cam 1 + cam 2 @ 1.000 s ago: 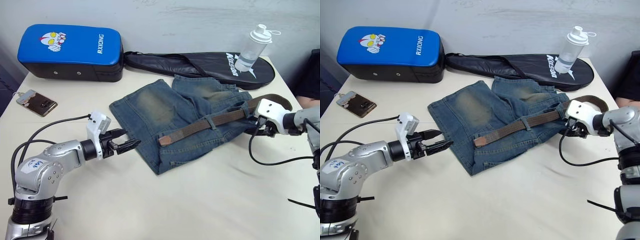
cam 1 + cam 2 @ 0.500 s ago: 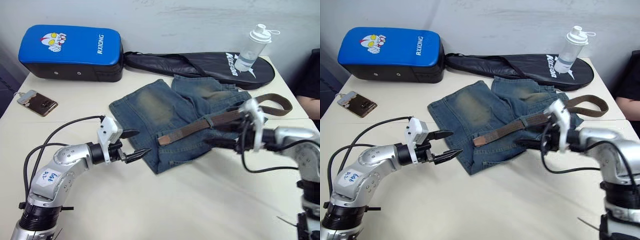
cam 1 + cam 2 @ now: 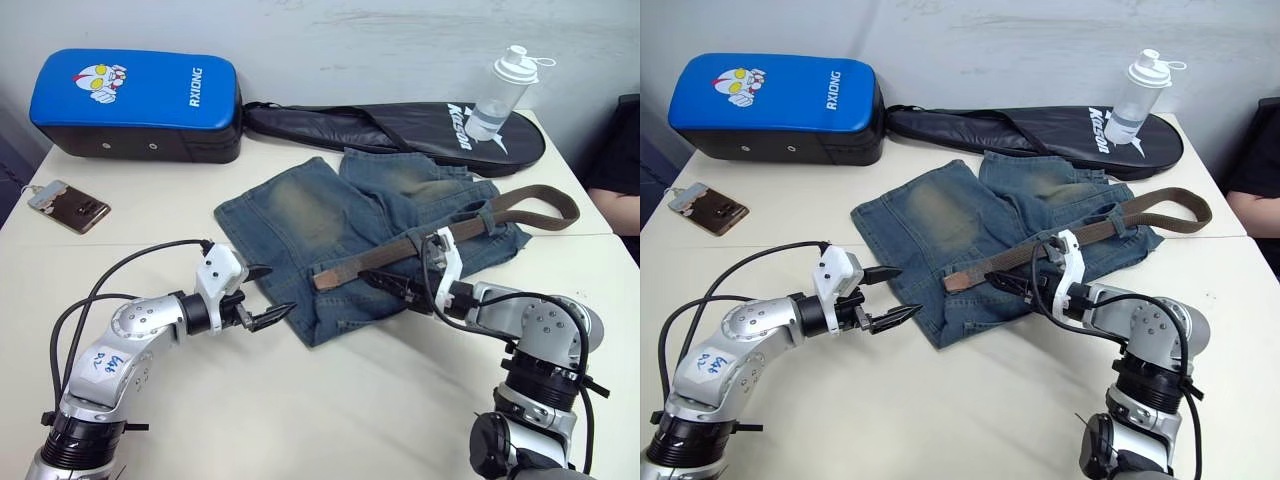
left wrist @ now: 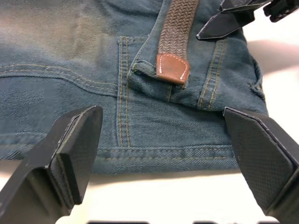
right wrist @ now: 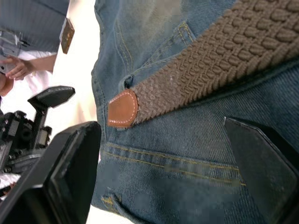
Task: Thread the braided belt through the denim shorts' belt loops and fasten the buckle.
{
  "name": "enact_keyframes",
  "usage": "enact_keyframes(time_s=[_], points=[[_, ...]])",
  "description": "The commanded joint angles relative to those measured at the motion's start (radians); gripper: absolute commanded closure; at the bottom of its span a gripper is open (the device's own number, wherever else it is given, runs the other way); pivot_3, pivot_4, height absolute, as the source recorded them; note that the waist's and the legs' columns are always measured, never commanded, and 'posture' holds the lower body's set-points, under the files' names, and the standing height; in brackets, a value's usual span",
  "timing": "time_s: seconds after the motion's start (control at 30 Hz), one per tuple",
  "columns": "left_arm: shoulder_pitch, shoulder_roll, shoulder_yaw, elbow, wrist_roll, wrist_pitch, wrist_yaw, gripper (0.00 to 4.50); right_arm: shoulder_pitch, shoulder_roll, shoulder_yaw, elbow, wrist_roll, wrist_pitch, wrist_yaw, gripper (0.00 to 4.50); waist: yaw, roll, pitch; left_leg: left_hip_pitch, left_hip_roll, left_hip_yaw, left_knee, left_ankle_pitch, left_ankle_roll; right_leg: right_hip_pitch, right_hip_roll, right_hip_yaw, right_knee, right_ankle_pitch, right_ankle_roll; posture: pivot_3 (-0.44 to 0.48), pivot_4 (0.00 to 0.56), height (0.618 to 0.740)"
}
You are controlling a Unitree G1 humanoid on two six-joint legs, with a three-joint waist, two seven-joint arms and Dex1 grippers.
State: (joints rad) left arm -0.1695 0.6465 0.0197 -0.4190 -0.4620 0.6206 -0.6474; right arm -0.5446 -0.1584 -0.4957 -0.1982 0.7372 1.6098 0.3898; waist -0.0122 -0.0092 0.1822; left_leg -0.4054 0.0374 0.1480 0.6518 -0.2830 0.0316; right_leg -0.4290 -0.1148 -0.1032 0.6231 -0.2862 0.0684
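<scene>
The left gripper (image 3: 262, 296) hovers with fingers spread and empty just off the near-left edge of the denim shorts (image 3: 330, 225), which lie flat mid-table. The braided belt (image 3: 400, 253) runs diagonally across the shorts, its leather-tipped end (image 4: 172, 68) resting on the denim; to the far right it curves off the shorts, and the buckle cannot be made out. The right gripper (image 3: 395, 288), fingers released and grasping nothing, sits over the shorts just near of the belt.
</scene>
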Motion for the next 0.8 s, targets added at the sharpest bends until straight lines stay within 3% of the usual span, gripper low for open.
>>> enact_keyframes(time_s=[0.03,0.23,0.43,0.53,0.77,0.8], points=[[0.016,0.002,0.02,-0.042,0.009,-0.014,0.007,0.0,-0.03,0.044,-0.038,0.027,0.005,0.005,-0.053,0.05,-0.004,0.0,0.0,0.0,0.0,0.0,0.0,0.0,0.0,0.0,0.0,0.0,0.0,0.0,0.0,0.0,0.15,0.74],[0.029,0.006,0.036,-0.054,0.008,-0.01,0.02,0.0,-0.098,0.132,-0.102,0.081,0.022,0.005,-0.086,0.05,-0.017,0.0,0.0,0.0,0.0,0.0,-0.001,0.0,0.0,0.0,0.001,0.0,0.001,0.0,0.0,0.0,0.15,0.74],[0.037,0.013,0.044,-0.061,0.004,0.008,0.029,0.0,-0.089,0.176,-0.049,0.125,0.004,-0.037,-0.094,0.05,-0.02,0.0,0.0,0.0,0.001,0.0,-0.001,0.0,-0.001,0.0,0.001,0.0,0.001,0.0,0.0,0.0,0.15,0.74],[0.037,0.021,0.039,-0.049,0.017,0.023,0.034,0.0,-0.107,0.202,-0.049,0.148,0.016,-0.066,-0.099,0.84,-0.022,0.0,0.0,0.0,0.001,0.0,-0.001,0.001,-0.001,0.0,0.002,0.0,0.001,0.0,0.0,0.0,0.15,0.74],[0.043,0.029,0.042,-0.047,0.025,0.036,0.031,0.0,-0.106,0.216,-0.052,0.159,0.03,-0.1,-0.115,4.15,-0.02,0.0,0.0,0.0,0.001,0.0,-0.002,0.001,-0.001,-0.001,0.002,0.0,0.001,0.0,0.0,0.0,0.15,0.74],[0.044,0.031,0.044,-0.047,0.024,0.036,0.031,0.0,-0.113,0.216,-0.067,0.156,0.036,-0.106,-0.122,4.42,-0.02,0.0,0.0,0.0,0.001,0.0,-0.002,0.001,-0.001,-0.001,0.001,0.0,0.001,0.0,0.0,0.0,0.15,0.74]])
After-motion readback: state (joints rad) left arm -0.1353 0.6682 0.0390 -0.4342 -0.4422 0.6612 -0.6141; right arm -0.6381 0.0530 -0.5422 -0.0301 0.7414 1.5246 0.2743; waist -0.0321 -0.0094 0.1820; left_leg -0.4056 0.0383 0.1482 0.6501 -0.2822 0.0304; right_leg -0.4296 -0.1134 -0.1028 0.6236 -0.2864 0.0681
